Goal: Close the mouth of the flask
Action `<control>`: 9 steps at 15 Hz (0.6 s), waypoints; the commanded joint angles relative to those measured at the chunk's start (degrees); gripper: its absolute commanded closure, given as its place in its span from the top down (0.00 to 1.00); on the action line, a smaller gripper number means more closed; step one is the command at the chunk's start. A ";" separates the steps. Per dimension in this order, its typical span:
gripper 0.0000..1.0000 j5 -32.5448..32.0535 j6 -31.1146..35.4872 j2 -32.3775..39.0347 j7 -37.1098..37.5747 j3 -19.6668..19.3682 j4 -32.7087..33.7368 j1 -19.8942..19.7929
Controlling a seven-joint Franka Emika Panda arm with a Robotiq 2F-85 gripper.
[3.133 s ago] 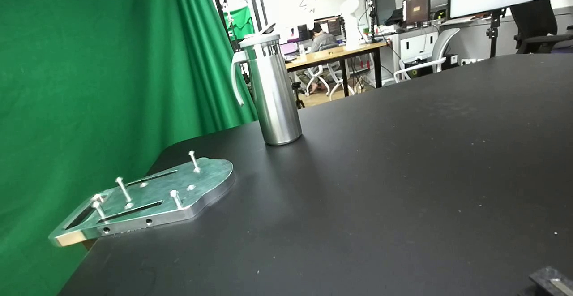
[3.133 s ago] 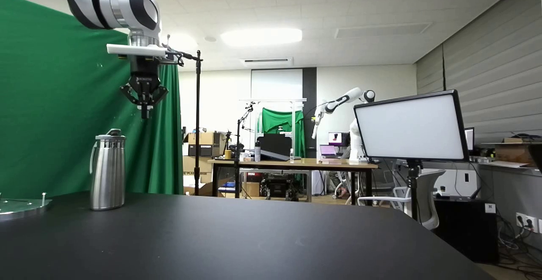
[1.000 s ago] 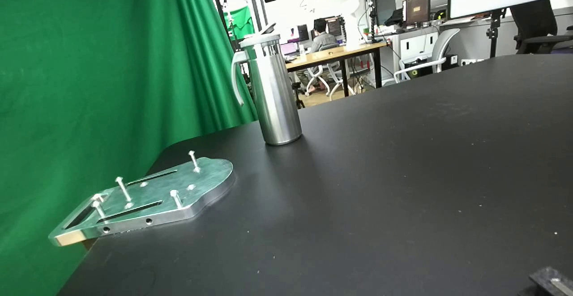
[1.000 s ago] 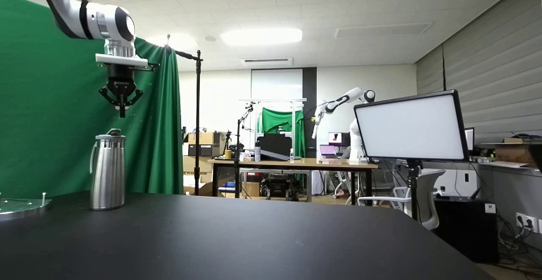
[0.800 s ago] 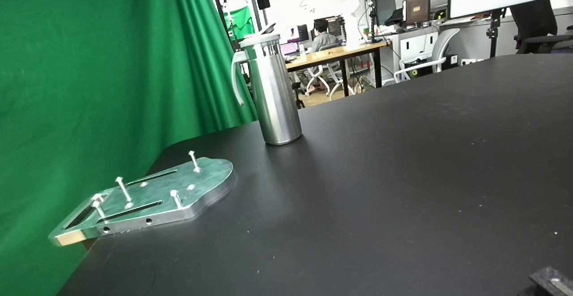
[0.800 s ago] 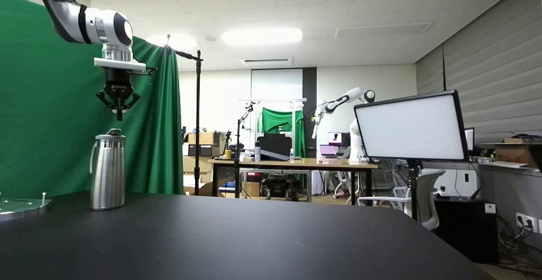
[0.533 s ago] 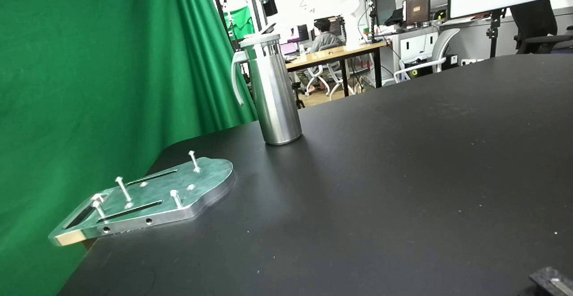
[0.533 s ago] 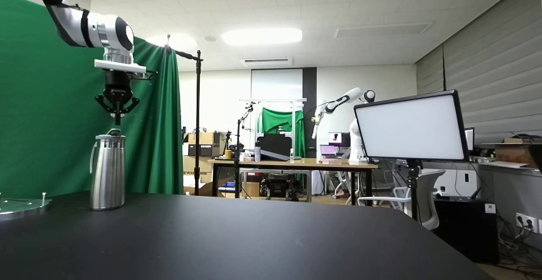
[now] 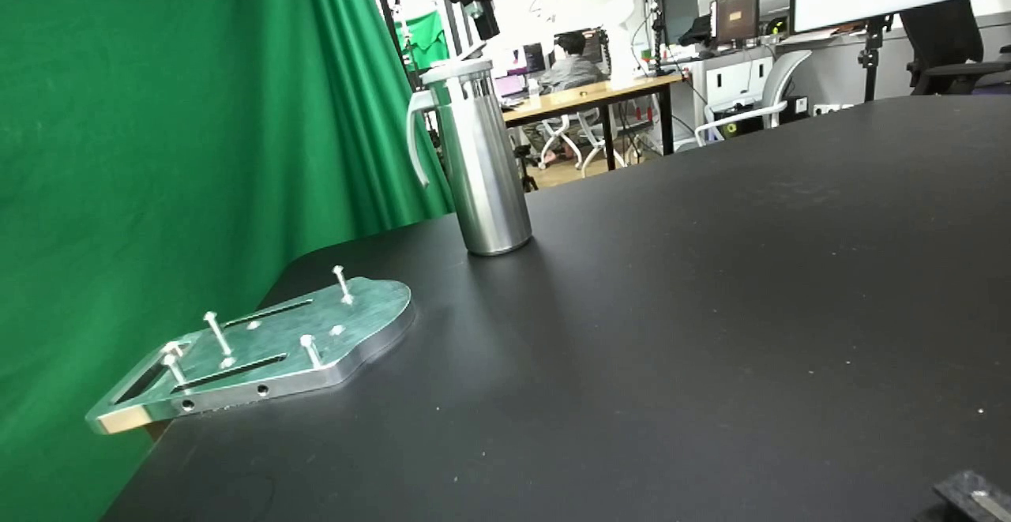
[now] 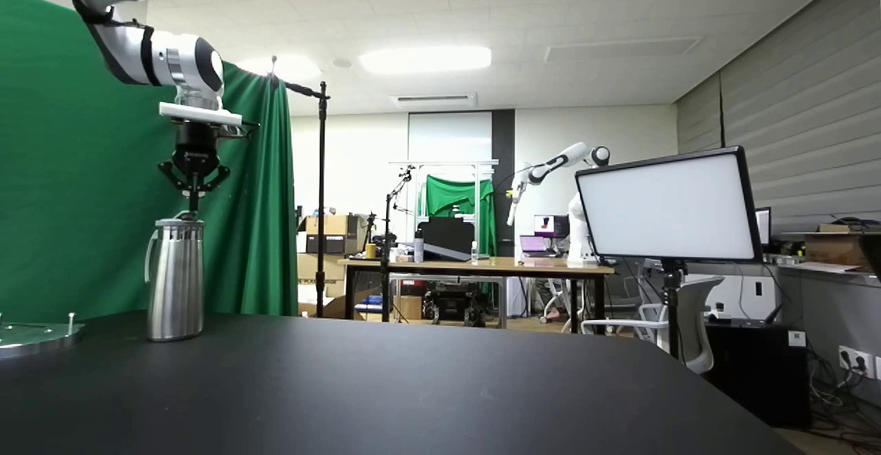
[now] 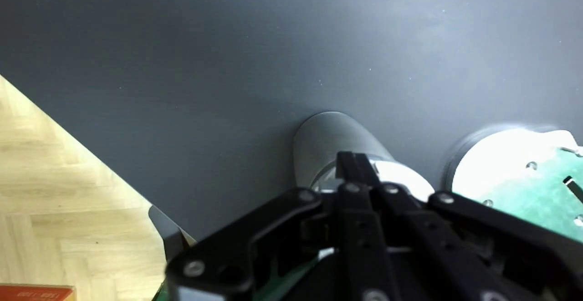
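The tall steel flask (image 9: 494, 174) stands upright on the black table, its handle to the left; it also shows in an exterior view (image 10: 175, 290) and the wrist view (image 11: 332, 132). Its greyish mouth (image 9: 456, 70) carries a small raised lever (image 9: 474, 50). My gripper (image 9: 487, 29) points down just above the mouth, fingertips together with nothing between them. In an exterior view the fingertips (image 10: 194, 207) reach the lever on top; contact is likely but not certain. In the wrist view the gripper (image 11: 355, 157) covers part of the mouth (image 11: 405, 176).
A flat metal plate (image 9: 292, 332) with upright pegs lies at the table's left edge, near the flask; it also shows in the wrist view (image 11: 505, 164). A green curtain (image 9: 197, 111) hangs behind. The table edge (image 11: 77, 141) is close to the flask.
My shut gripper has come left and a little down to the top of the flask. In the last half second the flask has shifted very slightly and the lever looks a little lower.
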 commanded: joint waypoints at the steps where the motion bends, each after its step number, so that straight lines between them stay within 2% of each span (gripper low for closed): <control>1: 0.00 -0.36 -2.49 3.36 -0.51 -0.76 5.79 1.06; 9: 0.00 -0.76 -3.31 4.46 -0.40 -0.78 8.21 1.43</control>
